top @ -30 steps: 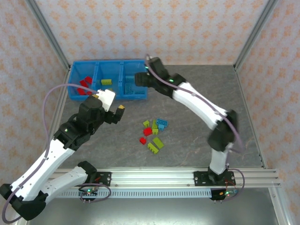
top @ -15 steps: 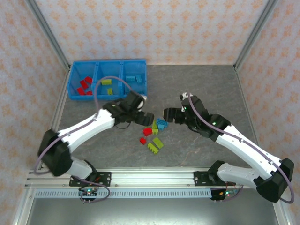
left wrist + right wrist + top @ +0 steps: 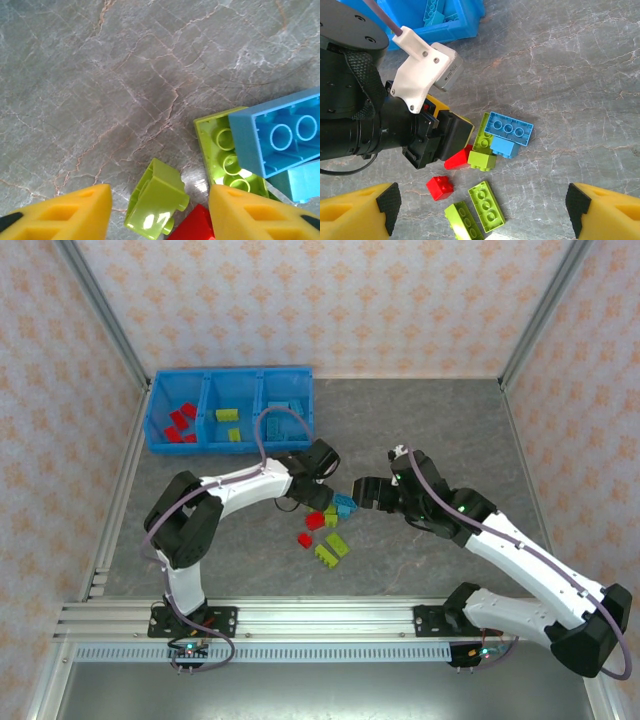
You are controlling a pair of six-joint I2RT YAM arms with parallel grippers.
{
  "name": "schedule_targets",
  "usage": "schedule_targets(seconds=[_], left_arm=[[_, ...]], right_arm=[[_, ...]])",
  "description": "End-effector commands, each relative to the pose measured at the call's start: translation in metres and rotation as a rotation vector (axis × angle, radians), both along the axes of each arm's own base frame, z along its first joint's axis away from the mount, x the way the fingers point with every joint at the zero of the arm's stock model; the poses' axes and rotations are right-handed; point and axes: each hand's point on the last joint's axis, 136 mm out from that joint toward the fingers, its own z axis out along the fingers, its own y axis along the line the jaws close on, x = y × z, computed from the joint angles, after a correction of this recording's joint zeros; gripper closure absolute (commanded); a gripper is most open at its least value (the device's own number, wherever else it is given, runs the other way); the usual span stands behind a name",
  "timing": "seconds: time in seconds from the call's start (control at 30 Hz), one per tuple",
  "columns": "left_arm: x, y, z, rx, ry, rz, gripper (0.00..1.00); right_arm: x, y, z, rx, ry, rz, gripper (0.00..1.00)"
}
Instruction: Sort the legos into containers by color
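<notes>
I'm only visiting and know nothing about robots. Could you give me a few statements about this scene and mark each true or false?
1. The left gripper has its fingers on either side of a small lime green brick. True.
2. The red bricks in the bin lie in its right compartment. False: they lie in the left one.
3. The right gripper holds a light blue brick. False: it is open and empty, and that brick lies on the table.
4. Several loose bricks lie on the table outside the bin. True.
</notes>
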Motion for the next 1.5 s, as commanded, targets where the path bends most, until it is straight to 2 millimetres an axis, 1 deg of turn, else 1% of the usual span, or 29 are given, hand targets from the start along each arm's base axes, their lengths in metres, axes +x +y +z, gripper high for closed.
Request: schedule_targets(seconds=[0.0, 0.17, 0.23, 0.33, 0.47, 0.53, 0.6, 0.67, 0.7, 0.77, 0.87, 0.93, 1.03, 1.13, 1.23, 1.3, 1.4, 1.43, 1.47], left_arm=[[0.001, 0.010, -0.005, 0.055, -0.004, 0.006, 0.48], [-0.003, 0.018, -0.018, 0.063, 0.021, 0.020, 0.50], [-0.002, 0.020, -0.023, 0.063, 0.026, 0.027, 0.56], [0.000, 0.023, -0.030, 0.073, 0.036, 0.034, 0.60], [0.001, 0.026, -0.036, 0.052, 0.048, 0.050, 0.69], [0.002, 0.027, -0.036, 0.049, 0.050, 0.056, 0.75], [0.002, 0.029, -0.033, 0.049, 0.040, 0.068, 0.82], [0.005, 0.031, -0.021, 0.022, 0.014, 0.085, 0.84], [0.007, 0.035, -0.013, 0.003, -0.007, 0.101, 0.85], [0.015, 0.044, 0.013, -0.045, -0.062, 0.142, 0.85], [0.035, 0.073, 0.060, -0.099, -0.182, 0.234, 0.85], [0.054, 0.100, 0.092, -0.129, -0.261, 0.315, 0.85], [0.084, 0.144, 0.129, -0.151, -0.359, 0.434, 0.84], [0.116, 0.184, 0.151, -0.159, -0.418, 0.551, 0.84], [0.148, 0.218, 0.157, -0.164, -0.439, 0.647, 0.85], [0.169, 0.230, 0.154, -0.175, -0.428, 0.678, 0.85], [0.198, 0.239, 0.149, -0.186, -0.399, 0.695, 0.84], [0.208, 0.242, 0.138, -0.178, -0.372, 0.702, 0.82], [0.213, 0.244, 0.134, -0.179, -0.361, 0.705, 0.79]], right_arm=[[-0.003, -0.006, 0.000, -0.007, 0.005, -0.021, 0.12], [-0.002, -0.003, 0.000, 0.002, 0.006, -0.021, 0.12], [-0.002, -0.003, -0.001, 0.003, 0.009, -0.023, 0.13], [-0.003, -0.003, 0.001, 0.009, 0.014, -0.024, 0.12], [-0.005, -0.003, 0.002, 0.013, 0.024, -0.024, 0.12], [-0.006, -0.004, 0.002, 0.015, 0.026, -0.029, 0.12], [-0.006, -0.004, 0.002, 0.020, 0.027, -0.031, 0.12], [-0.007, -0.001, 0.003, 0.031, 0.029, -0.019, 0.12], [-0.007, 0.002, 0.004, 0.043, 0.029, -0.006, 0.13], [-0.010, 0.009, 0.006, 0.071, 0.033, 0.025, 0.13], [-0.011, 0.016, 0.012, 0.105, 0.023, 0.050, 0.13], [-0.009, 0.016, 0.015, 0.106, 0.011, 0.043, 0.13], [-0.007, 0.014, 0.014, 0.101, 0.006, 0.027, 0.12], [-0.007, 0.014, 0.012, 0.104, 0.011, 0.018, 0.13], [-0.008, 0.013, 0.010, 0.101, 0.018, 0.013, 0.13], [-0.009, 0.011, 0.011, 0.103, 0.019, 0.007, 0.13], [-0.011, 0.006, 0.012, 0.099, 0.015, -0.003, 0.12], [-0.012, 0.004, 0.012, 0.097, 0.014, -0.008, 0.12], [-0.013, 0.003, 0.012, 0.094, 0.016, -0.012, 0.13]])
